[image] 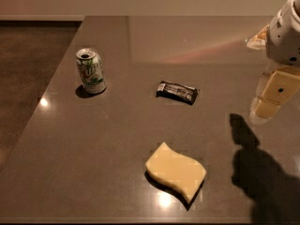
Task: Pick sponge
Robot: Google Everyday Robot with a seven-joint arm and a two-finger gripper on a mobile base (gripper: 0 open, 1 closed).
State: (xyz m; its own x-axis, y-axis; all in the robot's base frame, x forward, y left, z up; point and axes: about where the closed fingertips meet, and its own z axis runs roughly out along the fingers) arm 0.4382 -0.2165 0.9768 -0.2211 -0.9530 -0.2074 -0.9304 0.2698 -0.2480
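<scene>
The gripper (pixel 266 108) hangs well to the right of the snack-bar wrapper (pixel 177 92), and the arm (pixel 287 29) carrying it is cut off by the right and top edges. The wrapper's print is too small to read. Farther right of the wrapper, the table (pixel 117 139) and the arm's shadow (pixel 262 182) run out of frame.

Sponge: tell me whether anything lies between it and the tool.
Nothing visible does. The tool hangs above the table at the view's right edge; the sponge lies flat near the front, only tabletop between them. The snack wrapper and soda can sit farther back, off that line.
</scene>
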